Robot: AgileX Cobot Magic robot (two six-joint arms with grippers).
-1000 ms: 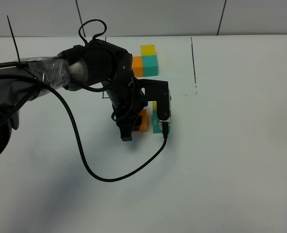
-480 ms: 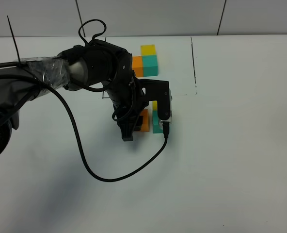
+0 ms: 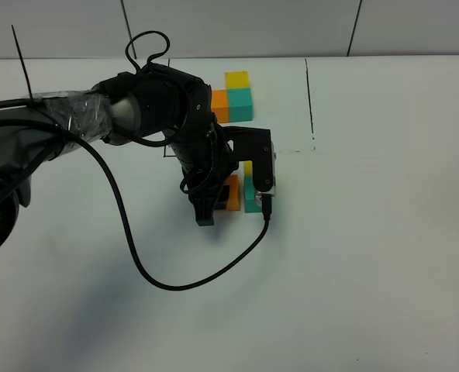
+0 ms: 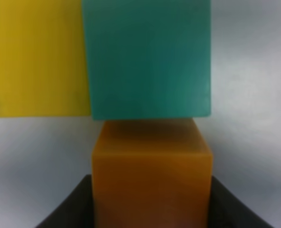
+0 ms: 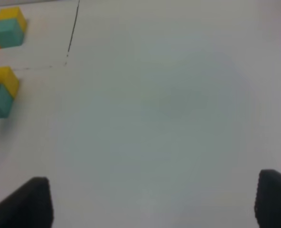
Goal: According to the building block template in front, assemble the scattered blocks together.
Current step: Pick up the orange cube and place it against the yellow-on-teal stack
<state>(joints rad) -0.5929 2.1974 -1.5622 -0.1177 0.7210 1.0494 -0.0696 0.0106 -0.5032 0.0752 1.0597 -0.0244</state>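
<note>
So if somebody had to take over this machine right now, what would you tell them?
Left gripper: shut on the orange cube, holding it just short of the teal cube; the yellow cube sits beside the teal one.
Right gripper: open, holding nothing, off to the side.
Template trio: at the far edge, inside the black lines.
Done: yellow and teal joined, orange brought up.
Left: check against the template, release, back off.

Matte, smooth orange cube (image 4: 151, 183) on a matte white table (image 3: 369, 256).

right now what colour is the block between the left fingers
Orange block, just short of the teal block; clearest in the left wrist view.
</note>
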